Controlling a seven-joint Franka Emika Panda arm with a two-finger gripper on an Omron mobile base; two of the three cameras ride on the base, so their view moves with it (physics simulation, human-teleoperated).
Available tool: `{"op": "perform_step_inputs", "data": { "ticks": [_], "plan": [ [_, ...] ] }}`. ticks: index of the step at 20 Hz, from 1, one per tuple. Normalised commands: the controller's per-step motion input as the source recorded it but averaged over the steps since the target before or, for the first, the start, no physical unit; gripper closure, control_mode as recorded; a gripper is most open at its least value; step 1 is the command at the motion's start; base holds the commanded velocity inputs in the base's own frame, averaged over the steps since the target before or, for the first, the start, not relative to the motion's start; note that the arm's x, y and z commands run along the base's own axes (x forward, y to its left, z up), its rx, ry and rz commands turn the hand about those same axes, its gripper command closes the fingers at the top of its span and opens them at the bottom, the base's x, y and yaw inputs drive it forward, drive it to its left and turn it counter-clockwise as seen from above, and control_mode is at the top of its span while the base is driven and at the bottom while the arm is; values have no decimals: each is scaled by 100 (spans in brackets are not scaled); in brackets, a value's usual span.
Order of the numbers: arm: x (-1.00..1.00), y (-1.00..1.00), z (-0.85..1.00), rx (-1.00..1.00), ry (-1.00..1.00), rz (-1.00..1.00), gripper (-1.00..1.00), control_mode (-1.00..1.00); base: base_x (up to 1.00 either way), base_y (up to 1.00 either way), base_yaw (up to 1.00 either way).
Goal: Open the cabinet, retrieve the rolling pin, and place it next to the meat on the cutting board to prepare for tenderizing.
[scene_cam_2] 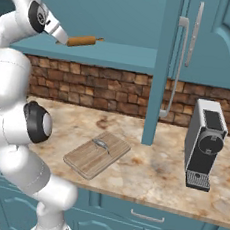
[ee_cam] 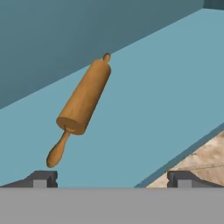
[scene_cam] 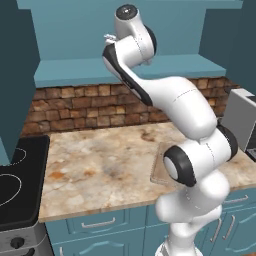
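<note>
The rolling pin (ee_cam: 85, 98) lies on the floor of the cabinet (scene_cam_2: 118, 54), and we see it in the hand view running from a near peg handle at 7 o'clock up to a far peg at 12 o'clock. From the right base view it sits just past the tip of the raised arm, at about 3 o'clock from it. The cabinet doors stand swung out, one edge-on (scene_cam_2: 161, 66) over the worktop (scene_cam_2: 151, 173), so we judge the opening step done.

The hand (ee_cam: 111, 177) points into the cabinet with its fingertips (ee_cam: 41, 178) spread wide and nothing between them; the pin is near but apart, up and to the left of the gap. We take it that the grasp is not yet made.

Left to do, as we read it: close on the pin, lift it out, bring it down to the cutting board (scene_cam_2: 97, 154), and set it beside the meat (scene_cam_2: 102, 145), which lies toward the board's far end.
</note>
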Motion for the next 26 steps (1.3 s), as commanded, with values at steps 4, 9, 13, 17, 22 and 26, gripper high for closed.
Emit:
{"op": "perform_step_inputs", "data": {
  "ticks": [4, 9, 13, 17, 22, 26],
  "plan": [
    [34, 14, -3, -5, 0, 0, -100, -100, 0, 0, 0],
    [16, 10, -4, -7, 0, -3, -100, -100, 0, 0, 0],
    [10, 7, -5, -6, 0, -5, -100, -100, 0, 0, 0],
    [22, 4, -6, -2, 0, -5, -100, -100, 0, 0, 0],
    [11, 4, -14, -3, -3, -2, -100, -100, 0, 0, 0],
    [7, 4, -16, -4, -7, 0, -100, -100, 0, 0, 0]
  ]
}}
